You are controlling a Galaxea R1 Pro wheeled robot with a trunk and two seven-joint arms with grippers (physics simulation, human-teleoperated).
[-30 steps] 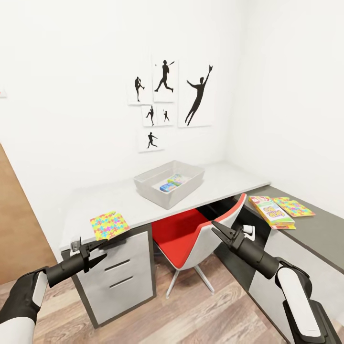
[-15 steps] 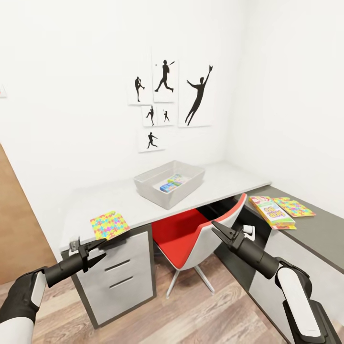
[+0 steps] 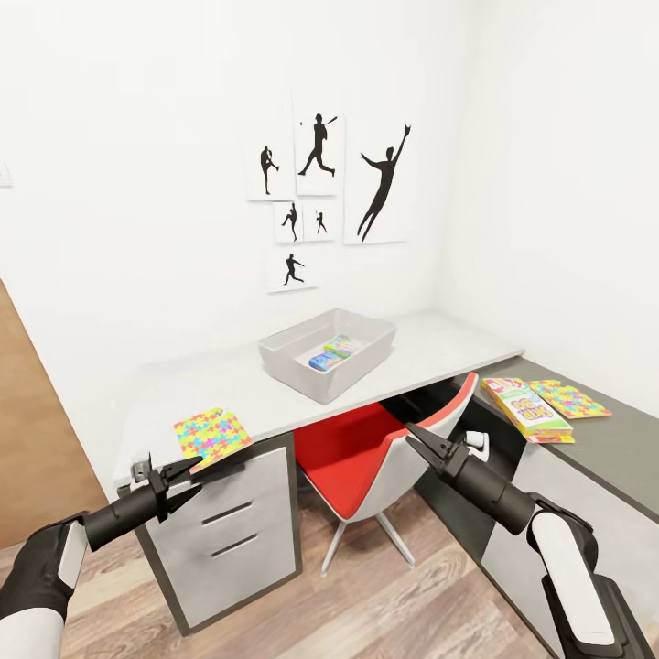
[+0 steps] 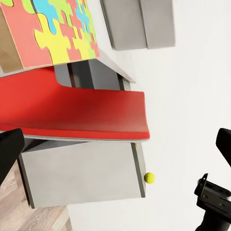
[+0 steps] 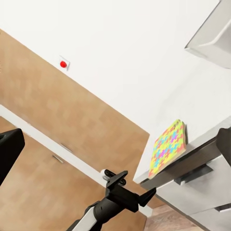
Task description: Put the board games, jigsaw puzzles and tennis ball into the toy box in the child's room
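I take the toy box (image 3: 327, 352) as my landmark; it sits on the pale top of the table (image 3: 229, 384), below the baseball posters (image 3: 316, 188). Inside it I see 1 small blue board game (image 3: 322, 359) lying flat with a multicolour item (image 3: 340, 345) just beside it; I cannot tell what that item is. 1 jigsaw puzzle (image 3: 211, 434) lies well apart from the box, at the desk's near corner above the drawer unit (image 3: 224, 526), overhanging the edge slightly. On the lower dark cabinet section, away from the box on the opposite side, the SKIP-BO game (image 3: 526, 406) lies touching the second jigsaw puzzle (image 3: 569, 399). The red chair (image 3: 380, 448) stands beneath the box, tucked part way under the desk. The tennis ball (image 4: 149, 177) appears in my left wrist view, beyond the chair seat. My left gripper (image 3: 188, 477) hangs just below the near puzzle, fingers spread, holding nothing. My right gripper (image 3: 419, 440) hangs in front of the chair, likewise released and empty.
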